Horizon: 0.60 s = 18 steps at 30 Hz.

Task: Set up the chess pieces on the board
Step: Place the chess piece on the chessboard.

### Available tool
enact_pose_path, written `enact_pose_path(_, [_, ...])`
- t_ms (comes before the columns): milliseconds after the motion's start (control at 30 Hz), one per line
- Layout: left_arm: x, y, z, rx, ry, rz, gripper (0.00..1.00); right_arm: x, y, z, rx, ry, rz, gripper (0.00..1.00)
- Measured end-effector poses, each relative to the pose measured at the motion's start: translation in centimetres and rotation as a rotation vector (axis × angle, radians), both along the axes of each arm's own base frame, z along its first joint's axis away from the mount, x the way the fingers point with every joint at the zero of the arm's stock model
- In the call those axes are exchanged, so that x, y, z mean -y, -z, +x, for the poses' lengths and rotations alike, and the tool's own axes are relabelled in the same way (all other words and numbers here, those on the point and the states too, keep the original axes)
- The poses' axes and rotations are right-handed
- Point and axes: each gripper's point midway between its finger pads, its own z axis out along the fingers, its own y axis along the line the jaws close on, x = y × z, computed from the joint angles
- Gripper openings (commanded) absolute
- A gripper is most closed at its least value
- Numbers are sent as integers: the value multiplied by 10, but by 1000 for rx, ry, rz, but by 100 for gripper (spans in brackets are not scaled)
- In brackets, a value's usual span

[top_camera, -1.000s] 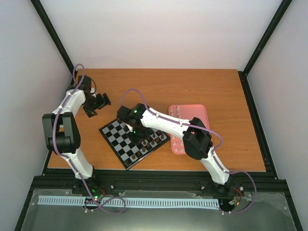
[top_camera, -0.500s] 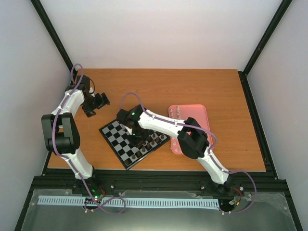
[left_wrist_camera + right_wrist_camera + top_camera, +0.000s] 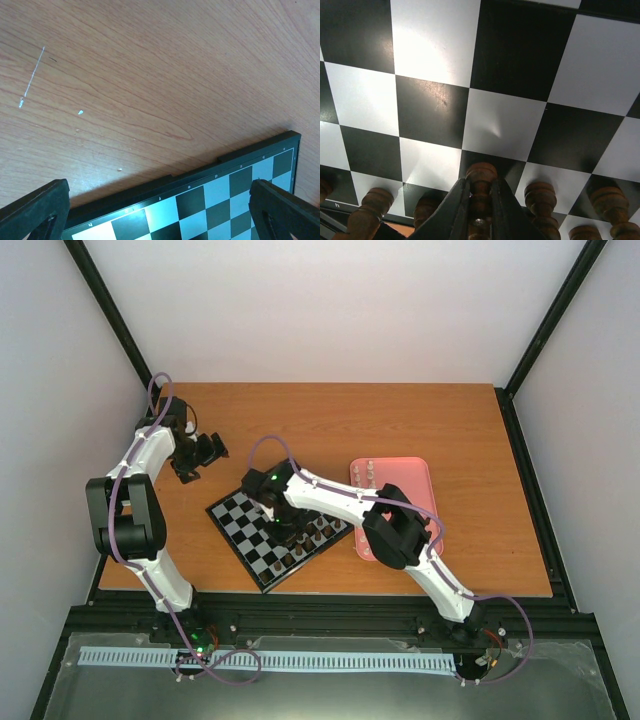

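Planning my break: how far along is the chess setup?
Done: several brown pieces stand along one edge of the board. In hand: the right fingers grip another brown piece over the board. Left: white pieces sit in the pink tray.

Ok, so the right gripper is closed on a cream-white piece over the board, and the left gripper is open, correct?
Not quite. The piece pinched in the right gripper is dark brown, not cream-white; the right wrist view shows it, over the board. The left gripper is open, as you said.
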Motion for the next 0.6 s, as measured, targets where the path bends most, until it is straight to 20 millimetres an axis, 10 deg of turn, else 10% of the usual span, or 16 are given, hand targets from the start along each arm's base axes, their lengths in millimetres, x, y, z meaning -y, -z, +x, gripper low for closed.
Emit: enact_pose_path(600, [0,0,0,0,0,0,100,3,-2,4,6,-12,-6,22])
